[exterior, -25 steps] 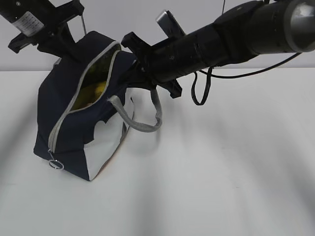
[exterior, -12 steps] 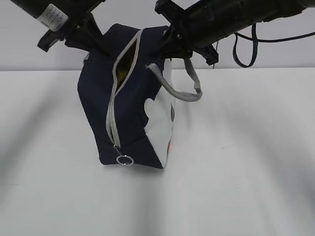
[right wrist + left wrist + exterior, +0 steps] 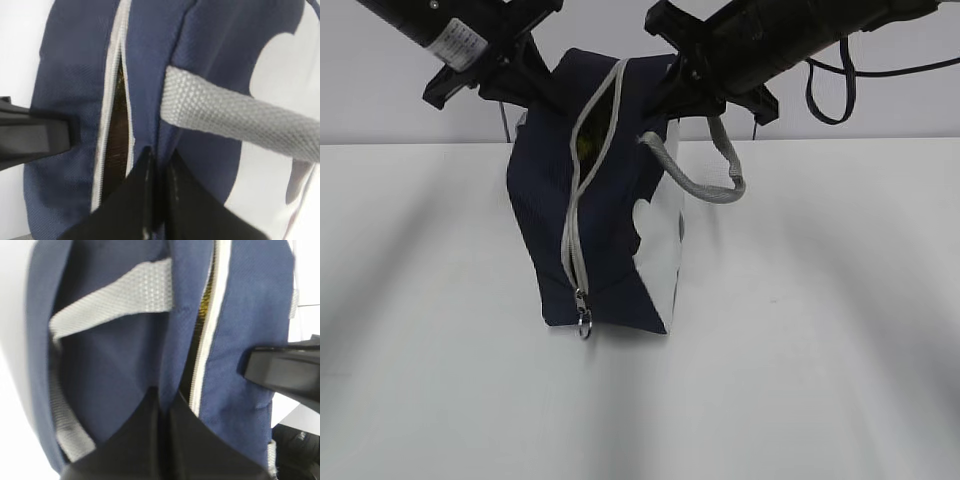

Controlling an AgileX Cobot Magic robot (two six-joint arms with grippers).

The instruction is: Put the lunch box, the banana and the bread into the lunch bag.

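Note:
The navy lunch bag (image 3: 605, 215) stands upright on its end on the white table, its grey zipper (image 3: 582, 200) half open down the front and its metal ring pull (image 3: 584, 322) near the bottom. My left gripper (image 3: 535, 80) is shut on the bag's top left fabric (image 3: 125, 370). My right gripper (image 3: 685, 85) is shut on the top right fabric (image 3: 150, 75) beside the grey strap handle (image 3: 235, 117). A little yellow shows through the zipper gap (image 3: 588, 145). The lunch box, the banana and the bread are hidden or out of view.
The white table (image 3: 800, 350) spreads around the bag, with a pale wall behind. A black cable (image 3: 825, 95) loops under the right arm. The other gripper's finger shows in each wrist view, at the right edge (image 3: 285, 372) and at the left edge (image 3: 35, 137).
Both grippers have lifted the bag's top up and to the right. The bag has gone from leaning right to standing upright, and the zipper gap has narrowed.

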